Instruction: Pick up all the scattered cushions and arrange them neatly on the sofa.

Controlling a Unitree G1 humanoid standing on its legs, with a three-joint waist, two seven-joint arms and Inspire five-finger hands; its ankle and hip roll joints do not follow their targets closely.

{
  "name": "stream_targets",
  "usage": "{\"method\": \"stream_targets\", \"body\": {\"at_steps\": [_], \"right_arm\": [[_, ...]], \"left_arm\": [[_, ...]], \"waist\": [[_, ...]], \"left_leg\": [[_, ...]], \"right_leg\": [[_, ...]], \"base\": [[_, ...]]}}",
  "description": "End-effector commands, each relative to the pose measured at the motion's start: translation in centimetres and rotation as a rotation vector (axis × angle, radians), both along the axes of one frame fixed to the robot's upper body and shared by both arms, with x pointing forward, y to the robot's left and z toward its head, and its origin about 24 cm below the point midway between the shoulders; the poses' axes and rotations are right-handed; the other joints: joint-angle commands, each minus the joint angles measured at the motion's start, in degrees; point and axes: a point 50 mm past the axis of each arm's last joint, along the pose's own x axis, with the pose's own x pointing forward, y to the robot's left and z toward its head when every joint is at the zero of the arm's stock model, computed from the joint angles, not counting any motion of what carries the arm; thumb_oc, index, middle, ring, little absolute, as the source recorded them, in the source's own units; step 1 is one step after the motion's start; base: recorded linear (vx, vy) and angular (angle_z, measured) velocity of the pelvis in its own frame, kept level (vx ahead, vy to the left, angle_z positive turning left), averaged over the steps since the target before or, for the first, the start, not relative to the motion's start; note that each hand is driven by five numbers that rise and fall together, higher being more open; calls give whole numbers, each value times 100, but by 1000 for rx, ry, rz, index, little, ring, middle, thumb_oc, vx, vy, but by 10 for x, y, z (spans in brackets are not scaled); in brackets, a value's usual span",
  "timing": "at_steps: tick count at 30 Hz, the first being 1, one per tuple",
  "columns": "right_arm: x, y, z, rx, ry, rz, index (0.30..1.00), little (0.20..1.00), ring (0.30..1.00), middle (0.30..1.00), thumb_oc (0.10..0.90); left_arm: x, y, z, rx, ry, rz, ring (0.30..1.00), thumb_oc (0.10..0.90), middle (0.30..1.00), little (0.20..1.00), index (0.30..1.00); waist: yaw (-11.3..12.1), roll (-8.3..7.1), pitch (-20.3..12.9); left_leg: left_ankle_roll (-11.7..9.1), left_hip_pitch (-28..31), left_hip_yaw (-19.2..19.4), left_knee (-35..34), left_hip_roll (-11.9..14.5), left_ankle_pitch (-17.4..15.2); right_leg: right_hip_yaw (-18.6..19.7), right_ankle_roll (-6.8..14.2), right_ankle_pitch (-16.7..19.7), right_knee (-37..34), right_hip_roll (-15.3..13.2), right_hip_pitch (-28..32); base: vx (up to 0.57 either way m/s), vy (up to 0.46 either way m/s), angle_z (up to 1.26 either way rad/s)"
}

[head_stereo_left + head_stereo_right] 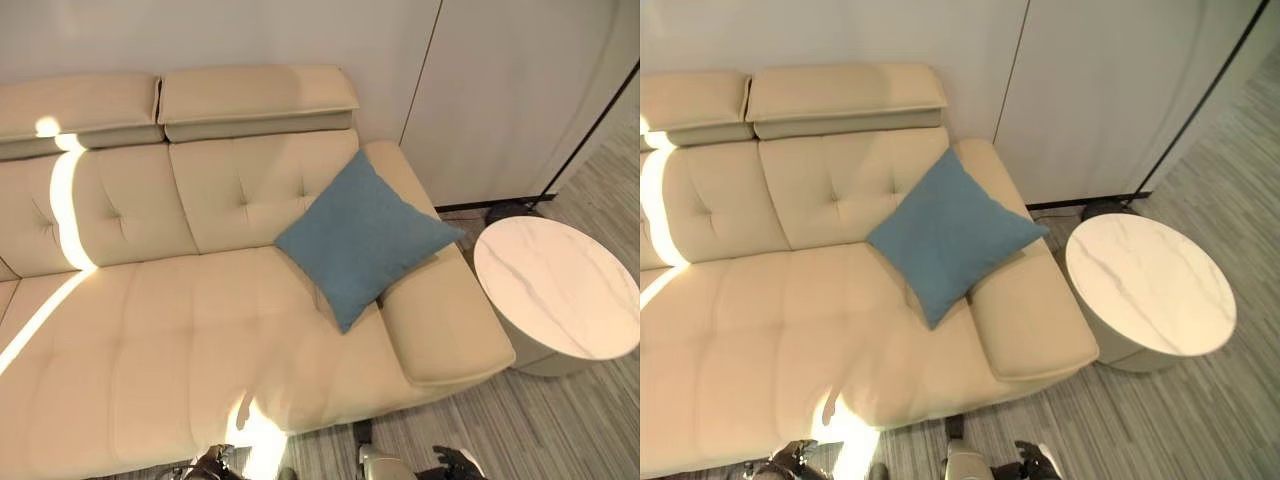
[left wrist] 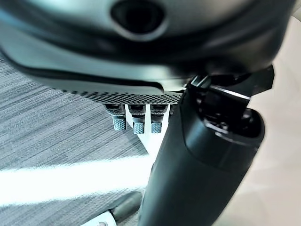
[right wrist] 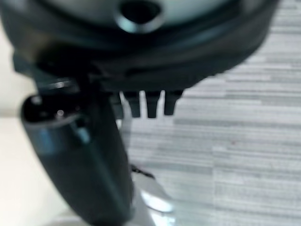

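A blue square cushion [image 1: 362,237] stands on one corner on the beige sofa [image 1: 150,340], leaning against the backrest and the right armrest [image 1: 440,320]. Both hands hang low at the near edge of the view, in front of the sofa and well short of the cushion. My left hand [image 1: 212,465] has straight fingers [image 2: 134,123] over the grey floor and holds nothing. My right hand [image 1: 455,462] is the same, with its fingers [image 3: 150,104] straight and nothing between them and the thumb [image 3: 80,155].
A round white marble side table [image 1: 560,285] stands right of the sofa's armrest. Grey striped floor [image 1: 560,430] runs in front of the sofa. White wall panels [image 1: 500,90] rise behind. A strip of sunlight crosses the left seat.
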Motion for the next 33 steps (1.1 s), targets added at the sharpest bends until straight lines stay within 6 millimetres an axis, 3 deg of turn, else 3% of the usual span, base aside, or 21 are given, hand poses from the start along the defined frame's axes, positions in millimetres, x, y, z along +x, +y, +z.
{"method": "stream_targets", "body": {"at_steps": [1,6,7,8,9,10,14,19,24,27,28,29,31,32,33], "right_arm": [[16,-24,12,-58,-71,-21,900,900,900,900,800],[18,-26,13,-58,-92,-36,900,900,900,900,800],[16,-28,13,-58,-91,-49,900,900,900,900,800],[16,-28,13,-58,-91,-49,900,900,900,900,800],[13,-29,13,-62,-87,-66,900,900,900,900,800],[14,-29,13,-55,-97,-76,900,900,900,900,800],[12,-28,13,-60,-104,-77,900,900,900,900,800],[10,-30,14,-70,-113,-90,900,900,900,900,800],[22,-35,22,-97,-178,-69,900,900,900,900,800],[37,-43,34,-128,-263,-67,900,900,900,900,800],[56,-52,53,-157,-378,-68,900,900,900,900,800],[56,-52,53,-158,-377,-69,900,900,900,900,800],[75,-72,91,-239,-557,-35,900,900,900,900,800],[75,-72,91,-239,-557,-36,900,900,900,900,800],[76,-81,105,-277,-607,-28,900,900,900,900,800]], "left_arm": [[27,-2,8,-3,-92,-43,900,800,900,900,900],[35,-6,10,-13,-118,-50,900,800,900,900,900],[41,-9,12,-24,-143,-39,900,800,900,900,900],[41,-9,12,-24,-143,-39,900,800,900,900,900],[45,-12,13,-29,-158,-48,900,800,900,900,900],[45,-13,13,-36,-162,-40,900,800,900,900,900],[43,-11,13,-34,-161,-14,900,800,900,900,900],[40,-6,13,-27,-164,13,900,800,900,900,900],[46,1,18,-15,-205,37,900,800,900,900,900],[52,7,23,-11,-245,71,900,800,900,900,900],[60,11,29,-10,-300,96,900,800,900,900,900],[60,11,29,-11,-299,95,900,800,900,900,900],[66,14,36,-24,-356,106,900,800,900,900,900],[66,14,36,-23,-356,106,900,800,900,900,900],[66,13,36,-29,-359,102,900,800,900,900,900]], "waist": [[-21,-163,6],[-69,-189,39],[-80,-225,50],[-81,-225,50],[-106,-272,45],[-108,-250,42],[-81,-227,6],[-31,-285,-92],[-15,-365,-33],[-20,-427,65],[-51,-472,146],[-40,-470,144],[-121,-493,199],[-117,-502,178],[-177,-509,180]], "left_leg": [[-3,-362,160,663,94,-583],[-151,-669,274,1214,247,-361],[-125,-833,523,1399,282,-361],[-125,-834,522,1399,282,-361],[-26,-1095,900,1239,186,-450],[-24,-1037,1022,1065,204,-448],[3,-929,819,757,41,-421],[106,-660,836,356,-49,-391],[215,-684,872,239,-119,-409],[296,-730,995,235,-125,-421],[344,-759,1080,239,-92,-424],[345,-760,1090,241,-91,-428],[414,-736,1085,217,-67,-457],[412,-763,1091,211,-73,-434],[428,-752,1059,198,-89,-439]], "right_leg": [[171,202,-973,630,22,-47],[-23,78,-1062,515,46,152],[-157,35,-1129,326,27,377],[-157,35,-1129,325,27,378],[-302,79,-1160,214,-58,508],[-302,84,-1171,234,-35,498],[-266,121,-1181,208,39,560],[-179,203,-1112,160,35,603],[-64,339,-1048,380,-33,329],[42,472,-970,698,-102,15],[123,582,-878,910,-136,-202],[133,582,-881,919,-134,-210],[344,658,-857,1038,-112,-341],[351,655,-840,1031,-117,-368],[477,658,-858,1042,-88,-378]], "base": [[20,-131,48],[27,-120,35],[50,-85,44],[89,-89,52],[60,9,48],[81,26,63],[73,58,16],[86,79,-25],[-23,92,-9],[-105,68,-30],[-76,17,-54],[-105,32,-62],[-41,39,-50],[-23,43,-33],[-14,47,-15]]}}
